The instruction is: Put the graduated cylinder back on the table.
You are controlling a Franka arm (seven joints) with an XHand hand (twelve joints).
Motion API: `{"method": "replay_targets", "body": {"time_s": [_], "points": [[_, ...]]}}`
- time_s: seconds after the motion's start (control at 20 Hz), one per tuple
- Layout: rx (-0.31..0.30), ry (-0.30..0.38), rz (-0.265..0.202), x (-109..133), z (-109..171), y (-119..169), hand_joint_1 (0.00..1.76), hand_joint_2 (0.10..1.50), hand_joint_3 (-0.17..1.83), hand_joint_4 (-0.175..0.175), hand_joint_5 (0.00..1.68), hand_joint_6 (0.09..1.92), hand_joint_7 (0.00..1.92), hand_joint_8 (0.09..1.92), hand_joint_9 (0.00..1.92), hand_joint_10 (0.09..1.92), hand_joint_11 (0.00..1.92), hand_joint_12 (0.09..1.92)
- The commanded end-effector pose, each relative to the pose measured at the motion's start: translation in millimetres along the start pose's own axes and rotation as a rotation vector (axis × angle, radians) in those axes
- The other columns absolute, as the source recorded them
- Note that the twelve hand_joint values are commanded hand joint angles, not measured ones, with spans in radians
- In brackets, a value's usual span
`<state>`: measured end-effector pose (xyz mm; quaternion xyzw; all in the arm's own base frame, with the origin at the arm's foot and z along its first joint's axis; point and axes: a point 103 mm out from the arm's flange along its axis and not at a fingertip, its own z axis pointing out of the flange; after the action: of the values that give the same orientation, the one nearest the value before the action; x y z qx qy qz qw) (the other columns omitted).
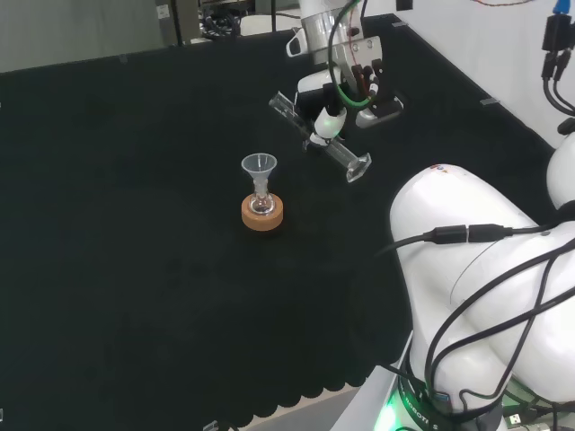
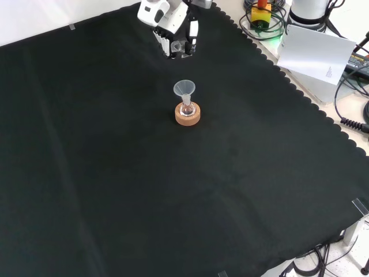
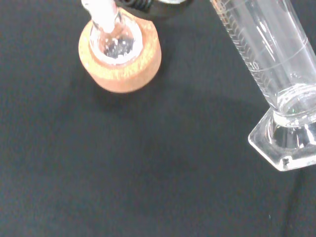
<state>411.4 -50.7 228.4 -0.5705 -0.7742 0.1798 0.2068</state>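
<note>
Curled round the graduated cylinder [image 1: 319, 136], my hand [image 1: 334, 115] sits in the upper middle of the head view, my fingers closed on the middle of the tube. I hold the cylinder steeply tilted above the black cloth [image 1: 135, 224]: its open mouth points toward the upper left of that frame and its hexagonal foot hangs lower right, near the big white link of my own arm. In the front view my hand [image 2: 173, 26] comes in at the top centre, with the clear tube hard to make out among my fingers.

Lower left of the cylinder in the head view stands a small flask [image 1: 262, 203] in a cork ring [image 1: 262, 214], with a clear funnel [image 1: 259, 167] seated in its neck (the same group stands just below my hand in the front view). From the wrist, the cylinder's foot [image 3: 286, 140] and graduated wall appear close and large, with the cork ring [image 3: 120, 54] well apart from it on the cloth.
</note>
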Motion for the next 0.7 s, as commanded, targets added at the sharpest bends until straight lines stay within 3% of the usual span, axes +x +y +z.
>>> {"method": "replay_targets", "body": {"time_s": [0.05, 0.7], "points": [[-0.117, 0.038, -0.029, -12, 3, 8, 1.26, 1.11, 0.01, -0.175, 0.97, 0.99, 1.01, 0.98, 1.51, 0.09, 1.31, 0.72], [-0.351, 0.253, -0.082, -45, 11, 50, 1.26, 1.11, 0.0, -0.175, 0.97, 1.0, 1.01, 0.99, 1.51, 0.09, 1.31, 0.73]]}}
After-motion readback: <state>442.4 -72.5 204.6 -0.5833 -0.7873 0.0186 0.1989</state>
